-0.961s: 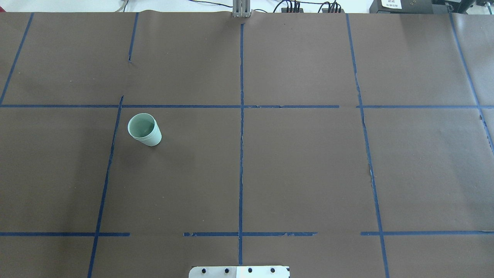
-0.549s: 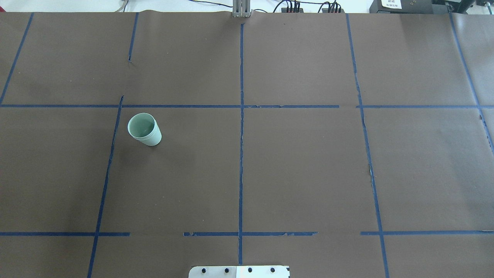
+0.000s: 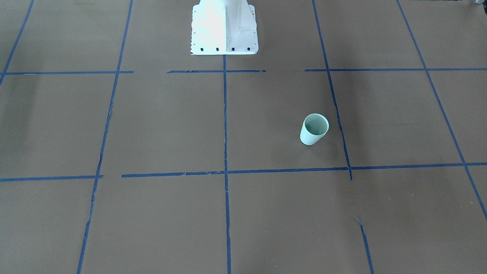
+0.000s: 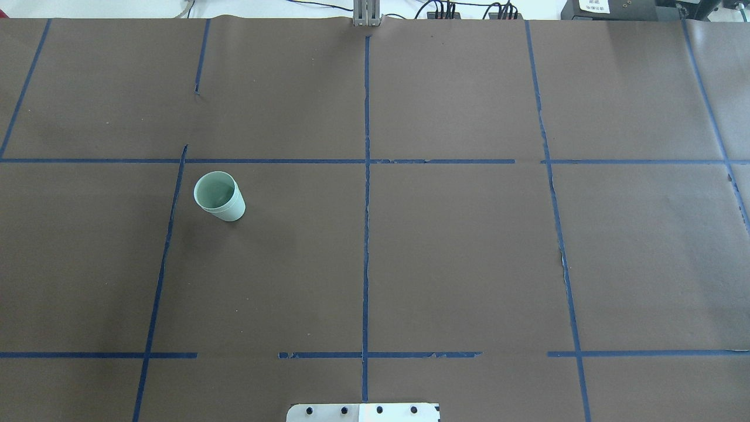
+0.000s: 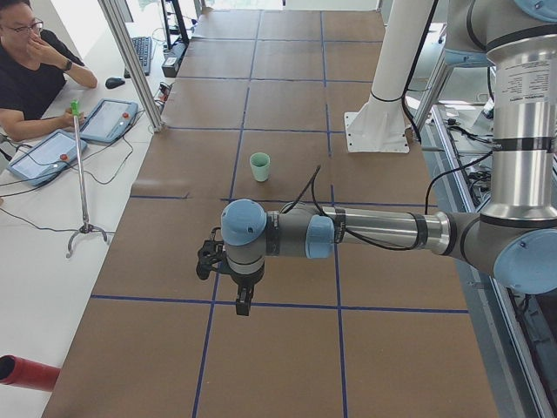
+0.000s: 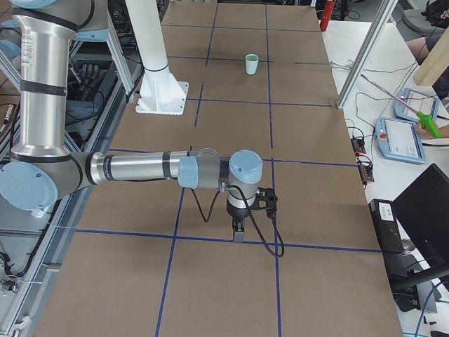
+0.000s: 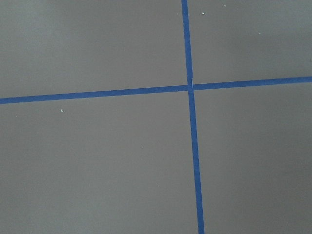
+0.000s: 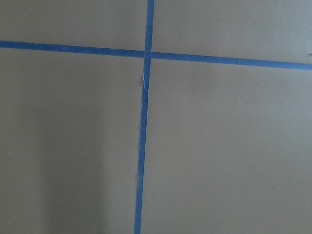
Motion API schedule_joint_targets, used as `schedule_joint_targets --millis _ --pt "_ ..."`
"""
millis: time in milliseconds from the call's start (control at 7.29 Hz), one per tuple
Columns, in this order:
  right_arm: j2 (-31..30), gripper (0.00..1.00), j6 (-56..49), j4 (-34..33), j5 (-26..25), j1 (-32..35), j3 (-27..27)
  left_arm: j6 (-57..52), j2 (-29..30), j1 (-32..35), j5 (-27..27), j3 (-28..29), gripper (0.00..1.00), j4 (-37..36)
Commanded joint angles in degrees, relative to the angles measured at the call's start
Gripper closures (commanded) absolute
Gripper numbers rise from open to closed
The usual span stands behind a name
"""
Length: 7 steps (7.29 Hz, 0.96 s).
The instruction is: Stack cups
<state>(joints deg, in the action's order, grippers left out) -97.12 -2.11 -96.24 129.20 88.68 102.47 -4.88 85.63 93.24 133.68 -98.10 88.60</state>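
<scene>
The pale mint-green cups (image 4: 219, 196) stand upright as one nested pair on the brown table, left of centre. A second rim line shows just under the top rim (image 3: 314, 129). The pair also shows small in the exterior left view (image 5: 259, 166) and the exterior right view (image 6: 252, 64). My left gripper (image 5: 243, 305) hangs over a tape crossing at the table's left end, far from the cups, and I cannot tell its state. My right gripper (image 6: 238, 234) hangs over the right end, and I cannot tell its state. Both wrist views show only table and blue tape.
The white robot base plate (image 3: 224, 38) sits at the table's near middle edge (image 4: 363, 412). Blue tape lines grid the brown cover. Operators with tablets (image 5: 43, 157) and a thin stand (image 5: 80, 174) are beside the far edge.
</scene>
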Motion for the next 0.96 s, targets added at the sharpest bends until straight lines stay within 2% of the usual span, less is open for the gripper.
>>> schedule_joint_targets --millis 0,412,824 --pt "0.0 0.0 0.0 0.0 0.0 0.0 0.0 0.2 0.1 0.0 -0.1 -0.4 0.0 0.3" --pt "0.0 0.0 0.0 0.0 0.0 0.0 0.0 0.0 -2.6 0.2 0.7 -1.0 0.0 0.4" --pt "0.0 0.0 0.0 0.0 0.0 0.0 0.0 0.0 -2.2 0.1 0.1 -2.4 0.0 0.2"
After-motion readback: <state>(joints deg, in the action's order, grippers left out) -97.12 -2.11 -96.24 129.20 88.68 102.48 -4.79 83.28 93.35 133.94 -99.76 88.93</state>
